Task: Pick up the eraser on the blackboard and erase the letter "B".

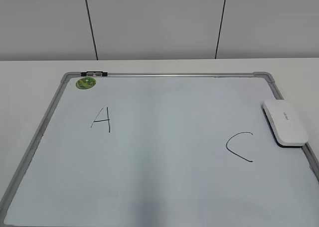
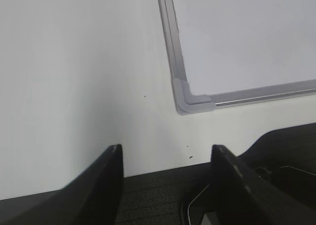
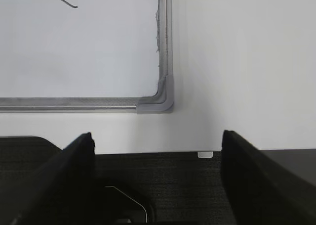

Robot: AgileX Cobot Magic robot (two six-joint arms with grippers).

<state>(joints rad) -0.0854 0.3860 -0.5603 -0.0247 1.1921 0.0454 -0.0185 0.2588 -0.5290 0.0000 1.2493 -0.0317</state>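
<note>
1. Left gripper (image 2: 167, 158): seen only in the left wrist view; fingers spread wide, nothing between them. It sits off the board, above the table's near edge, beside the board's near-left corner.
2. Table (image 1: 30, 72): white surface carrying the board; bare white at left, right and behind.
3. Blackboard (image 1: 159, 75): white dry-erase panel in a grey metal frame with rounded grey corners, lying flat. Its middle is blank.
4. Green magnet (image 1: 85, 82): round, stuck at the far-left corner of the board, just below a small dark clip on the frame.
5. Letter "A" (image 1: 101, 119): black marker, left portion of the board, intact.
6. Letter "B": no such mark shows. The space between "A" and "C" is clean in the exterior view. Judgement: the erasing looks already done, or the letter is absent; the pictures cannot settle which.
7. Letter "C" (image 1: 240, 147): black marker, right portion, intact.
8. Eraser (image 1: 284, 122): white rounded block with dark underside, resting on the board's right edge, partly over the frame, beside "C" and apart from it. No gripper touches it.
9. Right gripper (image 3: 157, 141): seen only in the right wrist view; fingers wide apart, empty, off the board near its near-right corner.
10. Status, as judged: nothing remains to wipe; both arms parked clear.
</note>
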